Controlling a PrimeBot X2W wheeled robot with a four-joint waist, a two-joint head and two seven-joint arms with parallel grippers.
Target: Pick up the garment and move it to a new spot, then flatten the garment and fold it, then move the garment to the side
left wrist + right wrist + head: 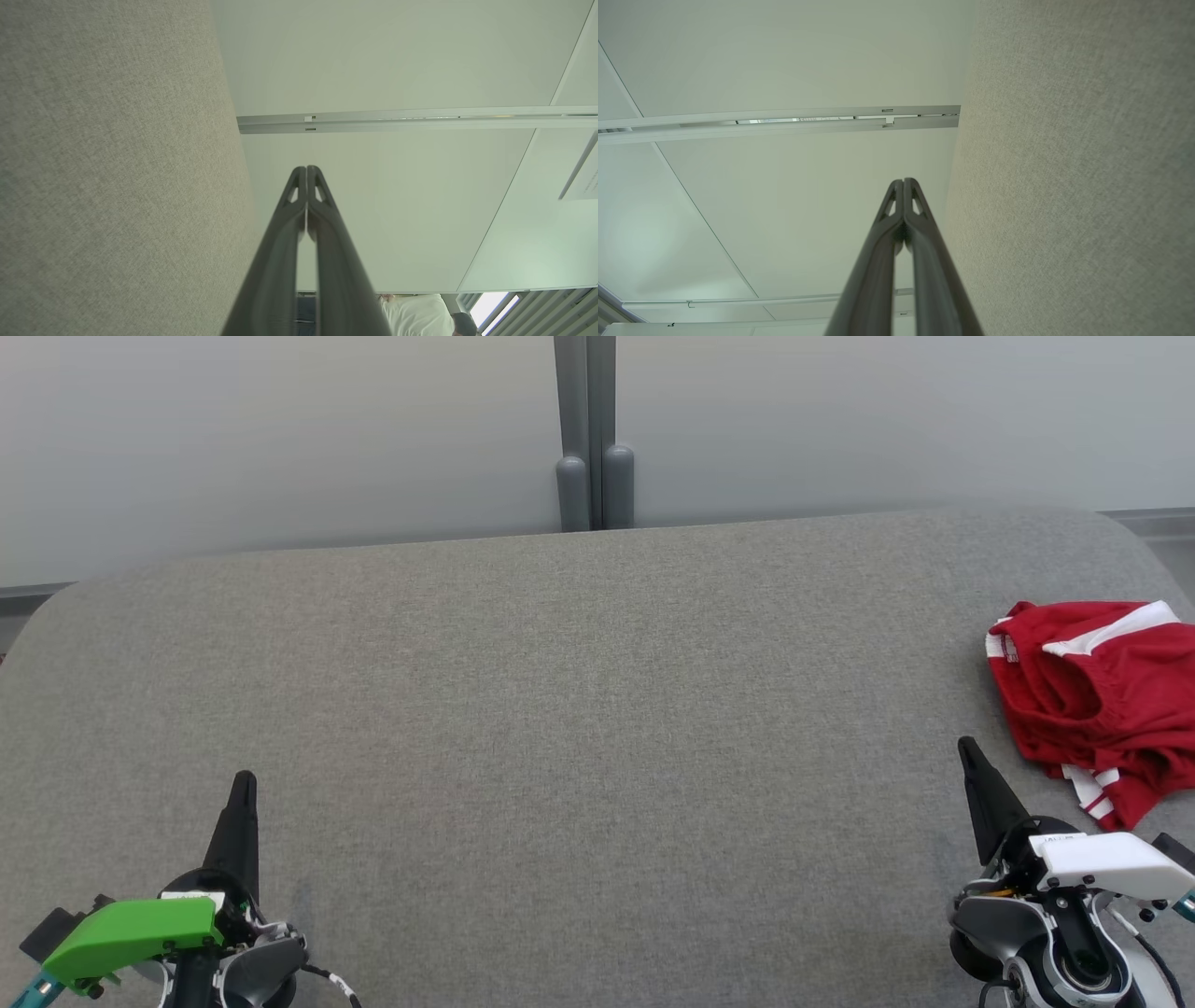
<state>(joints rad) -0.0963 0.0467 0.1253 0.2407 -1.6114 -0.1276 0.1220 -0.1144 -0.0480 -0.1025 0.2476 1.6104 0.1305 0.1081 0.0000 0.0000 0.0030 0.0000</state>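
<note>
The garment [1097, 705] is red with white stripes and lies crumpled at the right edge of the grey fabric surface [579, 709] in the head view. My right gripper [966, 747] stands at the lower right, a short way left of and below the garment, shut and holding nothing. At the lower left, far from the garment, my left gripper [245, 779] is shut and empty too. In the wrist views the left gripper [307, 169] and the right gripper [904, 181] have their fingertips pressed together, pointing past the grey surface toward pale wall panels.
A pale partition wall [280, 439] with a grey post [593, 429] rises behind the surface. The far edge of the surface is rounded at both corners. A person in white [416, 315] shows at the bottom of the left wrist view.
</note>
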